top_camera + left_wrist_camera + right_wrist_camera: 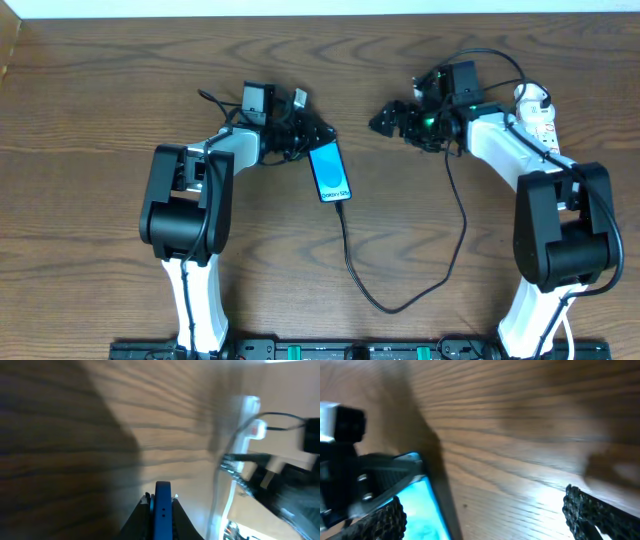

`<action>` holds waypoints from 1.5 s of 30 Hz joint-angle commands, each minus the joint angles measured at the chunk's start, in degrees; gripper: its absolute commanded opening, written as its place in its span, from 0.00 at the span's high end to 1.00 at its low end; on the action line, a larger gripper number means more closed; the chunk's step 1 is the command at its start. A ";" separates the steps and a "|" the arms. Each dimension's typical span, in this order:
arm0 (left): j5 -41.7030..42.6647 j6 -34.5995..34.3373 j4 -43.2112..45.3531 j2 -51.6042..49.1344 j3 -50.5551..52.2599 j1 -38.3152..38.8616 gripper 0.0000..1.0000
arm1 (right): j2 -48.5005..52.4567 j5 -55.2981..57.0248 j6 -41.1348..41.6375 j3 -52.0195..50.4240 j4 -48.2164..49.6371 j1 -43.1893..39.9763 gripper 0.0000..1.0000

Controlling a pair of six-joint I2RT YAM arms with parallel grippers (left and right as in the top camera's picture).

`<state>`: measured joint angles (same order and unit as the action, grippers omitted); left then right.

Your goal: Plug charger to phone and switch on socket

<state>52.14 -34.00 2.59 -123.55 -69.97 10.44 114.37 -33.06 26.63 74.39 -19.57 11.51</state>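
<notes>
Two things are threatening here: the left claw (315,140), clamping the far end of the phone (330,172), could twist it and pull the charger (385,305) tip loose. The cable is also looping close by the right arm, ready to snag. The right claw (386,118) is gaping wide, holding nothing. The phone is lying in the middle of the desk (100,100), its long axis running far to near, with the port end pointing near and slightly right.

Only thing I can read from here is the tiny white lettering on the phone (329,172), running along its blue screen, looks like "Galaxy S25", pretty small in the overhead view.
</notes>
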 commanded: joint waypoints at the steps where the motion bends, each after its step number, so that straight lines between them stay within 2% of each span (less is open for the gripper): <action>1: -5.27 2.34 -1.57 -0.02 -0.37 0.96 0.92 | 0.81 -1.60 -0.76 -0.37 0.92 1.16 0.01; 5: -5.51 2.49 -1.92 -0.04 -0.37 1.95 0.91 | 0.81 -1.62 0.11 -0.37 1.57 1.31 0.01; 8: -5.79 2.49 -1.95 -0.04 -0.37 2.51 0.83 | 0.81 -1.62 0.11 -0.37 1.57 1.31 0.01; 10: -6.40 2.49 -1.95 -0.04 -0.37 2.67 0.68 | 0.81 -1.62 0.11 -0.37 1.57 1.31 0.01; 11: -6.40 2.49 -1.95 -0.04 -0.37 2.67 0.65 | 0.81 -1.62 0.11 -0.37 1.57 1.31 0.01; 16: -6.40 2.49 -1.95 -0.04 -0.37 2.67 0.58 | 0.81 -1.62 0.11 -0.37 1.57 1.31 0.01; 22: -8.96 2.49 -1.95 -0.04 -0.37 2.67 0.33 | 0.81 -1.62 0.11 -0.37 1.57 1.31 0.01; 25: -11.47 2.49 -1.95 -0.04 -0.37 2.67 0.27 | 0.81 -1.62 0.11 -0.37 1.57 1.31 0.01; 38: -20.52 2.47 -1.97 -0.04 -0.37 2.67 0.22 | 0.81 -1.55 0.11 -0.37 1.62 1.29 0.01; 45: -21.38 2.47 -2.12 -0.04 -0.37 2.67 0.22 | 0.81 -1.11 0.11 -0.37 1.62 1.29 0.01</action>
<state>38.30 -32.53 2.33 -120.99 -71.99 13.37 114.37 -33.89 26.57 74.39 -18.13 12.71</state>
